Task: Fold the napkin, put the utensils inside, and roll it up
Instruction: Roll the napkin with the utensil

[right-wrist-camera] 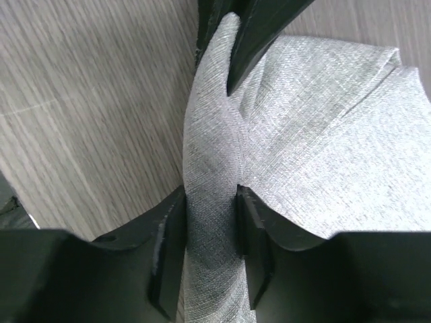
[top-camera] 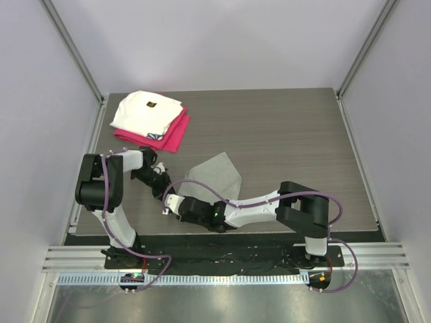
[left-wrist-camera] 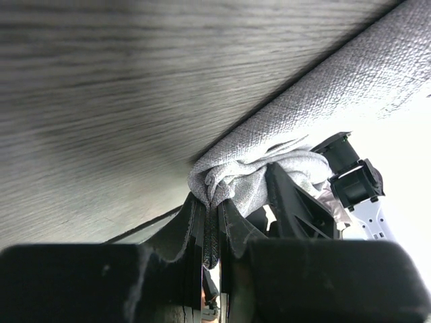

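Overhead, the napkin (top-camera: pixel 219 175) lies on the bench (top-camera: pixel 289 134) a little left of the middle and towards the near edge. Most of it is spread flat, and its near-left corner is drawn out to a point where the two arms meet. The left claw (top-camera: pixel 163 189) reaches in from the left edge and the right claw (top-camera: pixel 172 202) stretches across from the right. They sit just beside each other at that corner. In the far-left corner of the bench a folded white cloth (top-camera: pixel 145 111) with a small dark mark rests on a magenta-red cloth (top-camera: pixel 175 134), well apart from the napkin. From the left wrist, the left claw (left-wrist-camera: pixel 212 202) is pinched narrow on a bunched, wrinkled knot of the grey fabric. The rest of the cloth runs away as a folded edge towards the upper right over the wood grain, and dark parts of the other claw show just to the right of the knot. From the right wrist, the right claw (right-wrist-camera: pixel 212 222) is closing on a narrow raised ridge of the napkin, one finger (right-wrist-camera: pixel 168 249) on each side. Along the same ridge, at the top of that view, the left claw's dark fingertips grip the fabric. The remainder of the cloth fans out flat to the right.
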Robot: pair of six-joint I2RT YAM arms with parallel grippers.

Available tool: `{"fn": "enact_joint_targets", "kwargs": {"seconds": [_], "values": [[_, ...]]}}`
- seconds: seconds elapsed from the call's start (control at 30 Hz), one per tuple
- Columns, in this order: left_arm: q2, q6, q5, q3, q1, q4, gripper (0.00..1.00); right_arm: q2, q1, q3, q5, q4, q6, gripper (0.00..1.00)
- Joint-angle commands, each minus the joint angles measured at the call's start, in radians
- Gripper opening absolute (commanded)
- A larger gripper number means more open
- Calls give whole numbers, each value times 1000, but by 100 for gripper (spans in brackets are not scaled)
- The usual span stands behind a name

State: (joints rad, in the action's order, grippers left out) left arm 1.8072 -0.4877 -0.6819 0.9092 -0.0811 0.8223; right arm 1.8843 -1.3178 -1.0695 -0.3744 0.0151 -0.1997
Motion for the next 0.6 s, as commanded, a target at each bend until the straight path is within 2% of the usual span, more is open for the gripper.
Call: {"fn": "enact_joint_targets", "kwargs": {"seconds": [0.0,0.03,0.1,0.13,0.2,0.23,0.3,0.33,0.43,0.57], "values": [[9,26,-25,42,14,38,0,15,26,45,93,143,32,38],[9,29,-34,45,14,37,0,19,32,40,183,166,32,33],[11,35,-38,54,14,38,0,33,86,0,344,210,37,29],[11,35,-39,59,14,37,5,38,106,-30,497,253,46,26],[4,37,-34,71,14,37,15,52,161,-50,612,284,56,25],[3,40,-34,77,15,40,25,56,176,-66,676,307,56,24],[0,43,-28,100,21,43,36,74,212,-86,725,339,46,23],[0,43,-28,109,26,46,44,81,224,-110,783,373,45,23],[-11,44,-4,147,40,55,59,104,272,-159,867,439,40,22],[-49,49,42,165,50,52,70,142,328,-202,1017,485,46,21]]}}
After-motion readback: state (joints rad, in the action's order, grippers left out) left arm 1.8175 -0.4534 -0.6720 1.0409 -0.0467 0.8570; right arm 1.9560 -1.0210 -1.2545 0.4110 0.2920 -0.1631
